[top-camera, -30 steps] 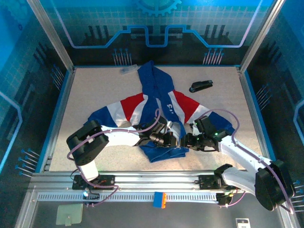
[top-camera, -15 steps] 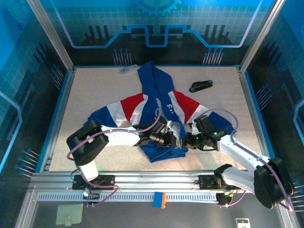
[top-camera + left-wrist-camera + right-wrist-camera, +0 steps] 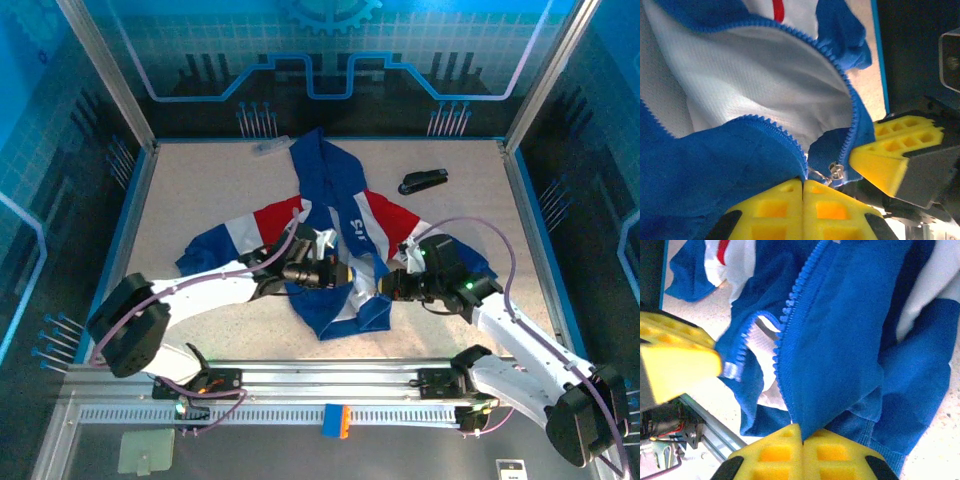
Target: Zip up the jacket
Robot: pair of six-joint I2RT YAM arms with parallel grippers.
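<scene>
1. The jacket (image 3: 330,190) lies in the middle of the bench (image 3: 200,190). Its hood points to the back wall, and its hem is near the arms.
2. The left pincer (image 3: 803,187) is pinched tight on blue cloth at the hem, just beside the zipper slider (image 3: 837,171).
3. The right pincer (image 3: 801,432) is pinched tight on the other side of the hem, right by its zipper teeth (image 3: 790,305).
4. The two pincers are very near each other. I think the job now is to join the two zipper ends at the bottom. I cannot tell if they are joined yet.
5. To do it well, pull the hem flat and tight. Line up both rows of teeth and move slowly, so the cloth does not slip out.
6. The front rail (image 3: 330,380) is close to the hem, so there is little room there.
7. There is bare bench to the left. The way up to the hood looks free.
8. The black stapler-like thing (image 3: 423,181) sits well apart at the back right.
</scene>
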